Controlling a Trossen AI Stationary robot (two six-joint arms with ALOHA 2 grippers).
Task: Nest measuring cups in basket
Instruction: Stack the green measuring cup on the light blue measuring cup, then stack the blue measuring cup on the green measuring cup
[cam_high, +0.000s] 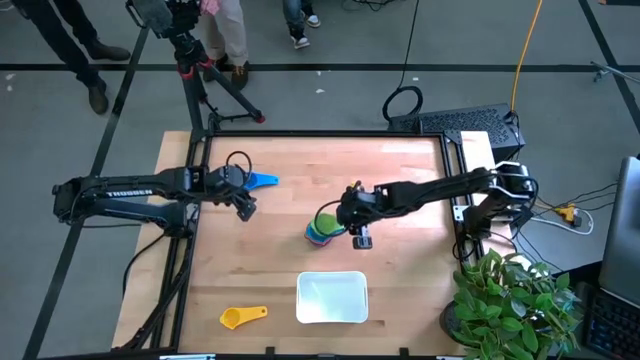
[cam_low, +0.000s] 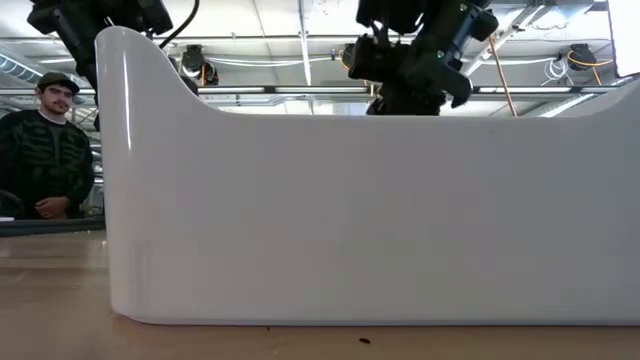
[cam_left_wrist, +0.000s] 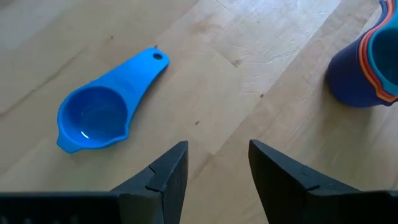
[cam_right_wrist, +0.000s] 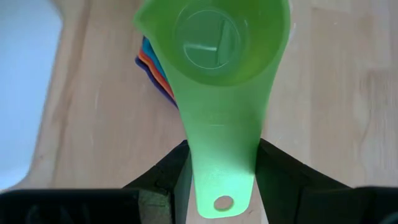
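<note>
My right gripper (cam_high: 347, 222) (cam_right_wrist: 222, 146) is shut on a green measuring cup (cam_high: 328, 216) (cam_right_wrist: 214, 43) and holds it over a stack of nested cups (cam_high: 318, 237) (cam_right_wrist: 152, 68) (cam_left_wrist: 367, 62) at mid-table. The stack shows a dark blue outer cup with orange and light blue rims inside. My left gripper (cam_high: 243, 205) (cam_left_wrist: 217, 149) is open above bare wood, beside a light blue cup (cam_high: 262, 181) (cam_left_wrist: 99, 112) lying on its base. A yellow cup (cam_high: 243, 316) lies near the table's near edge, left of the white basket (cam_high: 332, 297) (cam_low: 360, 200). My right gripper pinches the green cup's flat handle (cam_right_wrist: 221, 134) between its two fingers, which press on the handle's side edges. The handle lies along the fingers, its holed end (cam_right_wrist: 222, 203) reaching back between them. The bowl hangs over the stack; whether it touches the stack I cannot tell.
The basket's white wall fills the low view. A tripod (cam_high: 190, 50) stands beyond the far left corner, and a plant (cam_high: 510, 300) beyond the near right corner. A person (cam_low: 50, 150) stands behind the table. Bare wood lies between the stack and the basket.
</note>
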